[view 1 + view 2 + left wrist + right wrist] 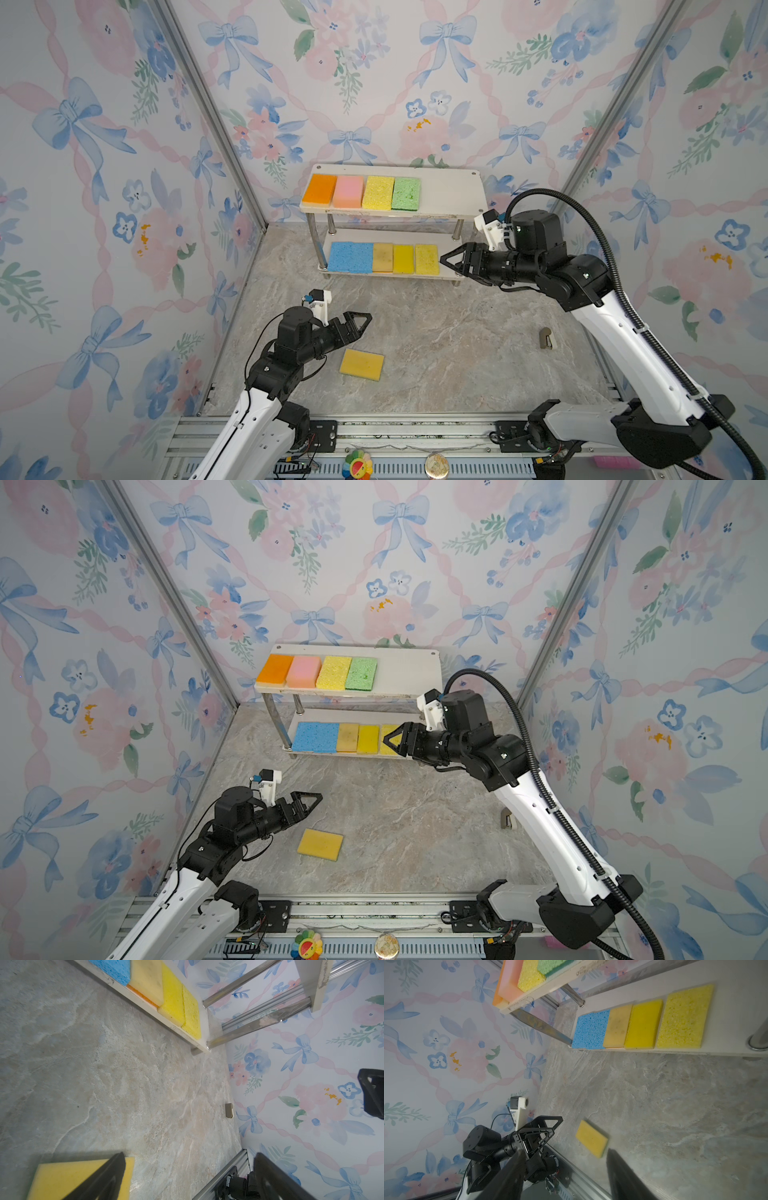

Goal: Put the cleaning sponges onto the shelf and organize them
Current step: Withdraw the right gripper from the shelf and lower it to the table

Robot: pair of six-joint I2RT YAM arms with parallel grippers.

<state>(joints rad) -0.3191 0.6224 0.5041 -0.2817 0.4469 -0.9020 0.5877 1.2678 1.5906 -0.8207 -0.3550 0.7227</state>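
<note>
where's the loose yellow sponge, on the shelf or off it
Off it: the loose yellow sponge lies flat on the table, in front of the shelf, not touching it.

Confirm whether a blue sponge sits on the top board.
No: the top board holds the orange sponge, pink sponge, yellow sponge and green sponge; the blue sponges lie on the lower board.

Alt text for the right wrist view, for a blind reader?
A lone yellow sponge lies on the marble tabletop ahead of the right gripper, whose jaws are open and empty. Nearer, the shelf holds a row of sponges on its lower board; the left gripper hovers open.
</note>
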